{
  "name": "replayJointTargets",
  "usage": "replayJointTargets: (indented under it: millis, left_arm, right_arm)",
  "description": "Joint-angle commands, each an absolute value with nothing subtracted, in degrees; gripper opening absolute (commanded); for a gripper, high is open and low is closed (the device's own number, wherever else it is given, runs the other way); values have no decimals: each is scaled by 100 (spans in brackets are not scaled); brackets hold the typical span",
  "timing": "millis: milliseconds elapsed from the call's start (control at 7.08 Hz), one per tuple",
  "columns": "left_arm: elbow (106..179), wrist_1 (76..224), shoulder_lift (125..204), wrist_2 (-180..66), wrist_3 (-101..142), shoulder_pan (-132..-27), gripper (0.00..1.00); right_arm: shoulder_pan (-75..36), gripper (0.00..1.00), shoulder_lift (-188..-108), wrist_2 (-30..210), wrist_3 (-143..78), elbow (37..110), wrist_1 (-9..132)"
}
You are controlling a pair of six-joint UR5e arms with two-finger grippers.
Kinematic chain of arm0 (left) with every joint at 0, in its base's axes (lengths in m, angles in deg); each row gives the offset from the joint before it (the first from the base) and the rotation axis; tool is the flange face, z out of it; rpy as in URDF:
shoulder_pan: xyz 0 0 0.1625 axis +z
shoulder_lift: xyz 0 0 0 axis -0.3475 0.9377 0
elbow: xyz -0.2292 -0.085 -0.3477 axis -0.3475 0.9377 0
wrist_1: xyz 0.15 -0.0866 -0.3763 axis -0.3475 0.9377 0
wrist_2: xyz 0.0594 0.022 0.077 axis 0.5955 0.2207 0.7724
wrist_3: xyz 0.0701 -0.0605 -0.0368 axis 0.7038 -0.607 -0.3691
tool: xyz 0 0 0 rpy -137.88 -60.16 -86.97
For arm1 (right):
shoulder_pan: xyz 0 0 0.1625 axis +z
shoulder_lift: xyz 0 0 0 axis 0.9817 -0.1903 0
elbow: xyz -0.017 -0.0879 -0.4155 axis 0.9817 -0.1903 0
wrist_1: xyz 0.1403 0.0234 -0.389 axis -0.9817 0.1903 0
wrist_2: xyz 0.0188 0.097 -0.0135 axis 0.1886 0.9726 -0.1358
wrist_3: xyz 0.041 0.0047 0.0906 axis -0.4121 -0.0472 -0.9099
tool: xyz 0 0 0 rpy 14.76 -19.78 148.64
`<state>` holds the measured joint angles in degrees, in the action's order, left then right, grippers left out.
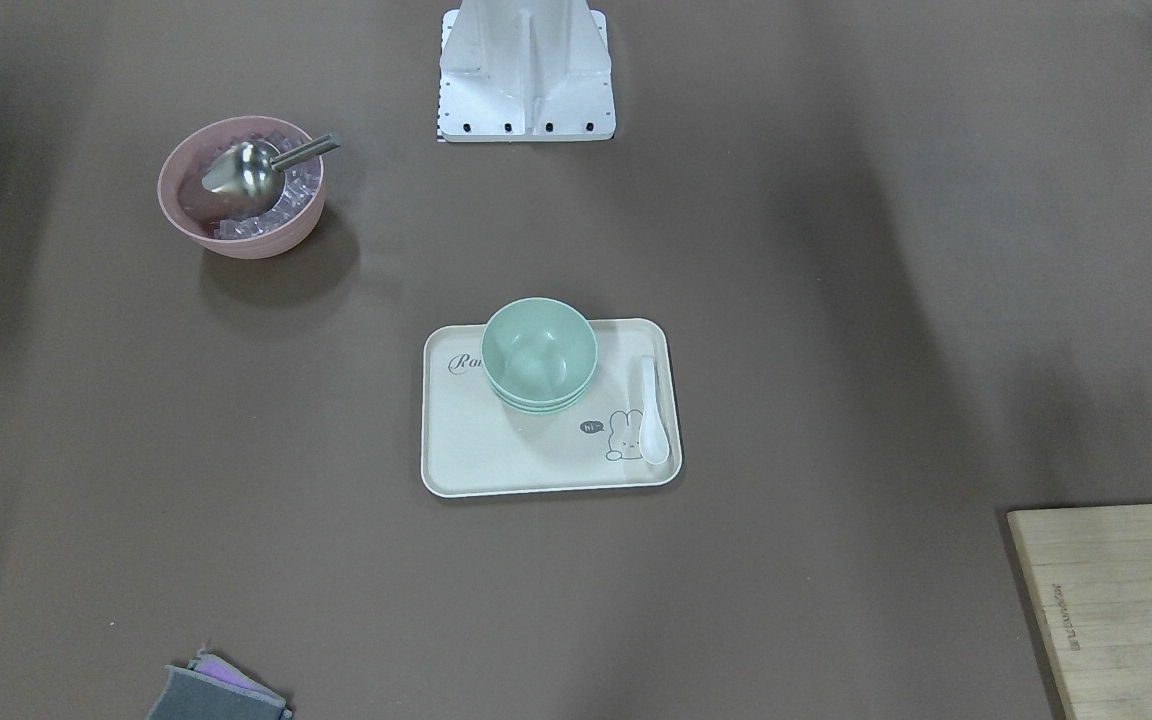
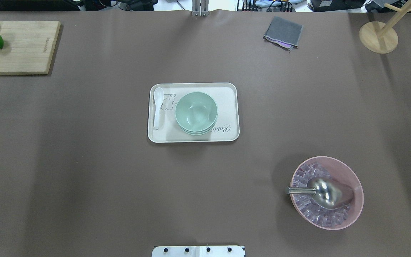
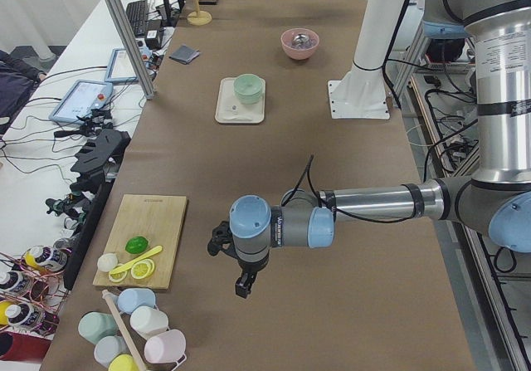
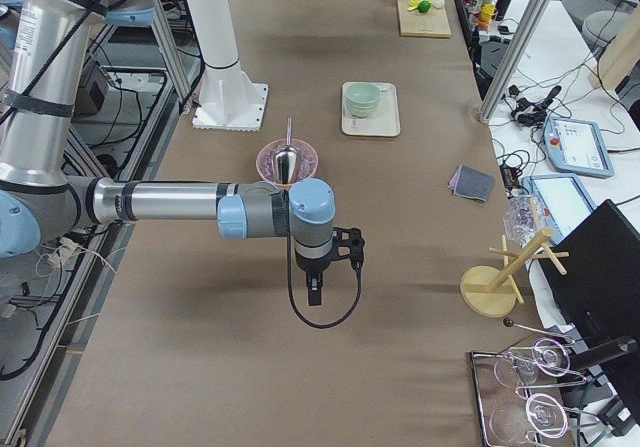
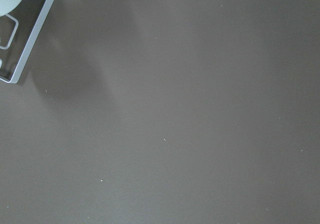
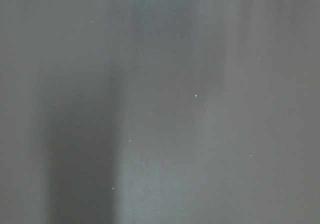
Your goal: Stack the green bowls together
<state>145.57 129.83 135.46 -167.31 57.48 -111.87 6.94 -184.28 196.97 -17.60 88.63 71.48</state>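
Observation:
The green bowls [image 1: 539,350] sit nested in one stack on a cream tray [image 1: 496,455] at the table's middle, also in the overhead view [image 2: 196,111] and small in the side views [image 3: 247,85] [image 4: 362,96]. A white spoon [image 1: 652,412] lies on the tray beside the stack. My left gripper [image 3: 243,286] hangs over bare table far from the tray, near the cutting board. My right gripper [image 4: 314,292] hangs over bare table near the pink bowl. Both show only in the side views, so I cannot tell whether they are open or shut. The wrist views show only brown table, but for the corner of a rack in the left one.
A pink bowl [image 2: 328,194] with ice cubes and a metal scoop [image 2: 319,191] stands on the robot's right. A wooden cutting board [image 2: 23,46] with fruit lies far left. A grey cloth [image 2: 283,33] and a wooden stand [image 2: 378,36] are at the far edge.

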Motion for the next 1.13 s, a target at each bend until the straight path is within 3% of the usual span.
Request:
replayJointTargets:
  millis: [0, 989]
  left_arm:
    - [14570, 12983, 13548, -16737, 5740, -11192, 98]
    - [14702, 12965, 13583, -16720, 5696, -11192, 98]
  right_arm:
    - [702, 100, -18428, 19704, -1760, 8867, 7149]
    - [693, 100, -18428, 19695, -1760, 8858, 6948]
